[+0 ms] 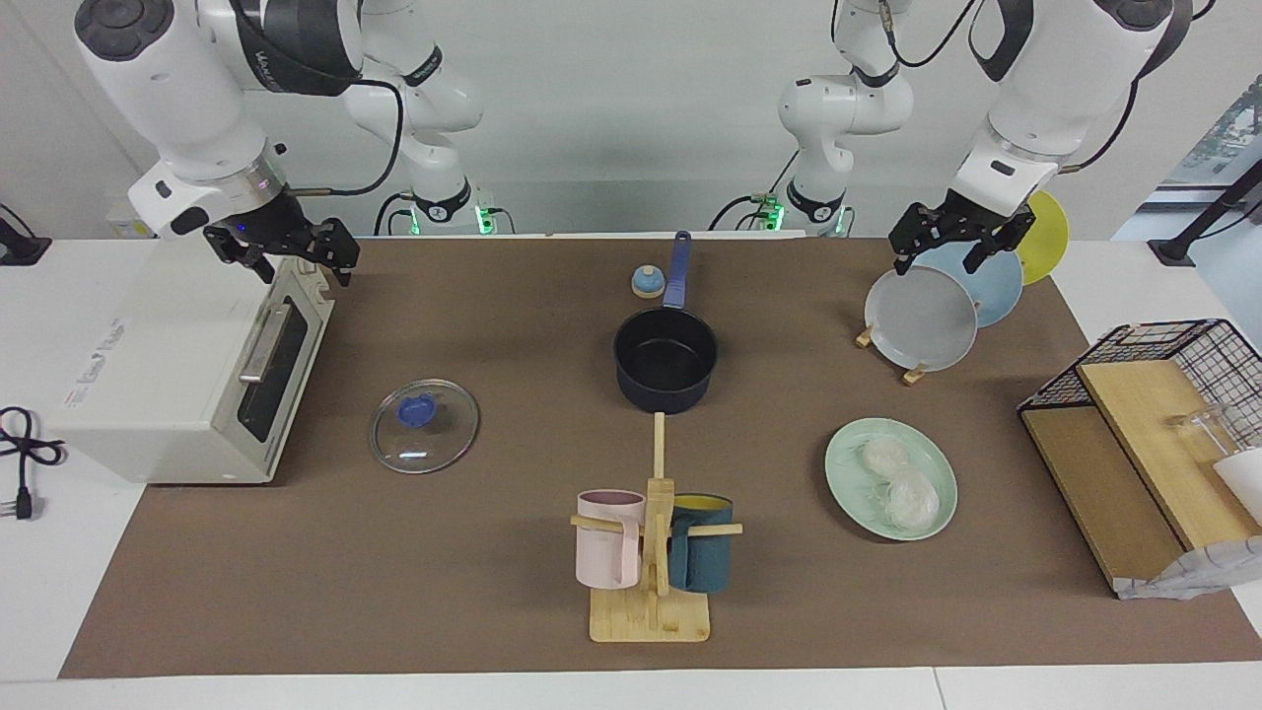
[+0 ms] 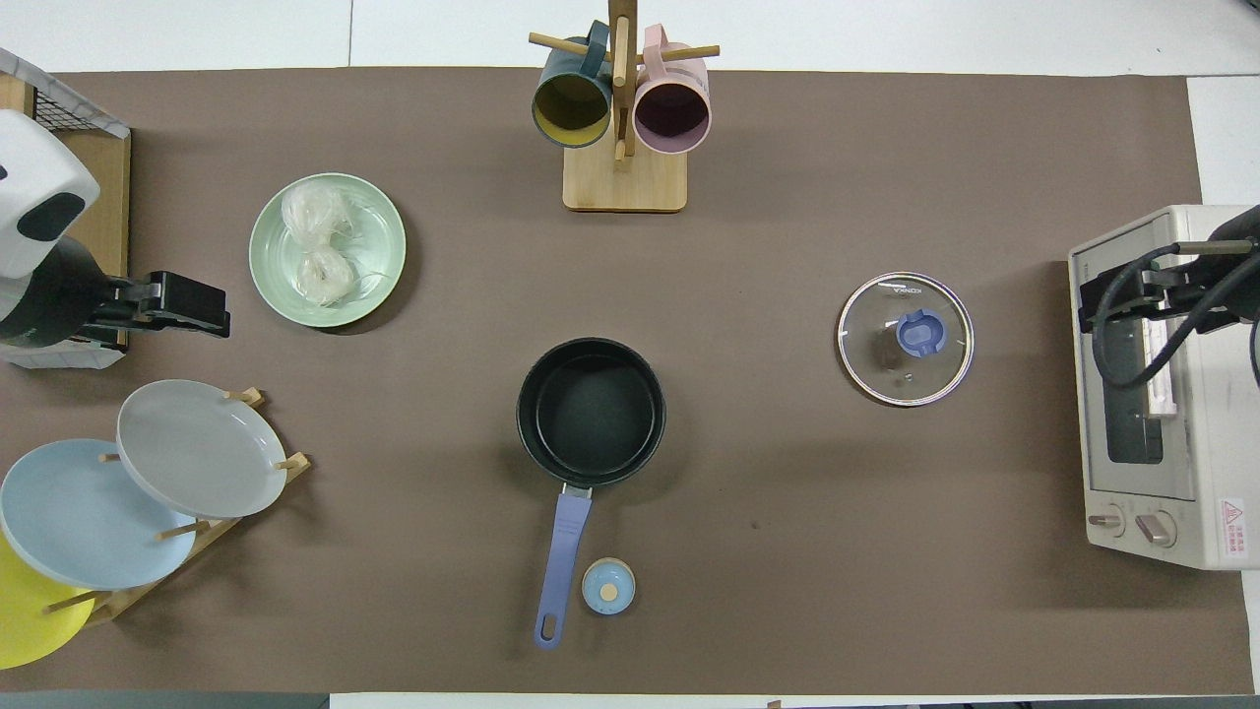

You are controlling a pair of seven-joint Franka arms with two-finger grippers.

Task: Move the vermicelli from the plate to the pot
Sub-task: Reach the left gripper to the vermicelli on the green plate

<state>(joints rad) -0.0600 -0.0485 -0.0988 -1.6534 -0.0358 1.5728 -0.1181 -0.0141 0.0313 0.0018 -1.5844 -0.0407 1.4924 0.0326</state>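
The pale mint-green plate (image 1: 844, 463) (image 2: 381, 246) lies toward the left arm's end of the table. It holds two whitish vermicelli nests (image 1: 885, 456) (image 2: 315, 212), side by side. The dark navy pot (image 1: 666, 361) (image 2: 591, 412) stands empty at mid-table, nearer to the robots than the plate. Its blue handle points toward the robots. My left gripper (image 1: 939, 261) (image 2: 212, 310) is open and empty, raised near the plate rack. My right gripper (image 1: 301, 268) (image 2: 1088, 305) is open and empty, raised over the toaster oven.
A rack (image 1: 922, 320) holds grey, light blue and yellow plates. A mug tree (image 1: 651, 552) with a pink and a teal mug stands farther from the robots than the pot. Also here are a glass lid (image 1: 424, 426), a toaster oven (image 1: 187, 365), a wire basket (image 1: 1163, 394) and a small blue knob (image 1: 648, 283).
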